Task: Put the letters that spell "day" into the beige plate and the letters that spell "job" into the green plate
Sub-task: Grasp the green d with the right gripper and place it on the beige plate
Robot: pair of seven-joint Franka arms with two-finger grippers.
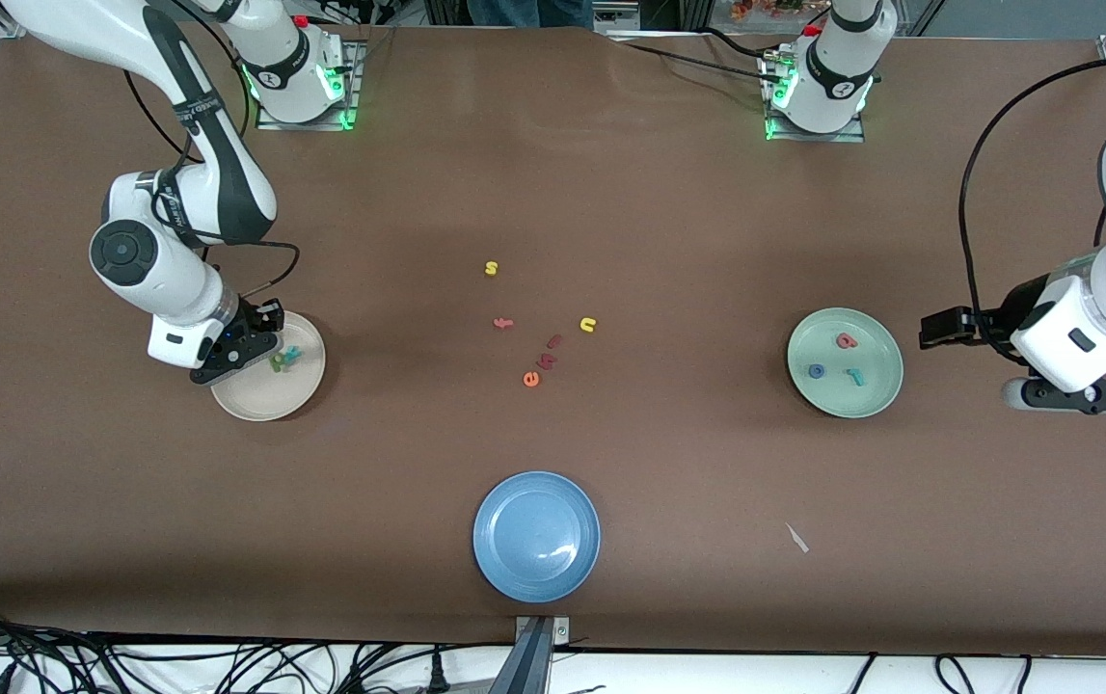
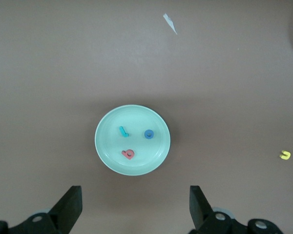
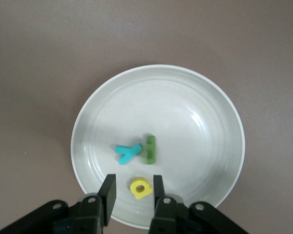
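Now the right end effector (image 3: pixel 132 192) hangs over the round cream-beige plate (image 3: pixel 210 122), fingers slightly apart around the small yellow foam letter (image 3: pixel 140 188) lying there; the left end effector (image 2: pixel 136 209) waits spread wide beside the round mint-green plate (image 2: pixel 110 151).

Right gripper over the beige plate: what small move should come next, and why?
Probably open a little wider and lift straight up. The right gripper sits low over the beige plate, its jaws slightly apart around the yellow letter, which seems to rest in the plate beside the teal y and green letter.
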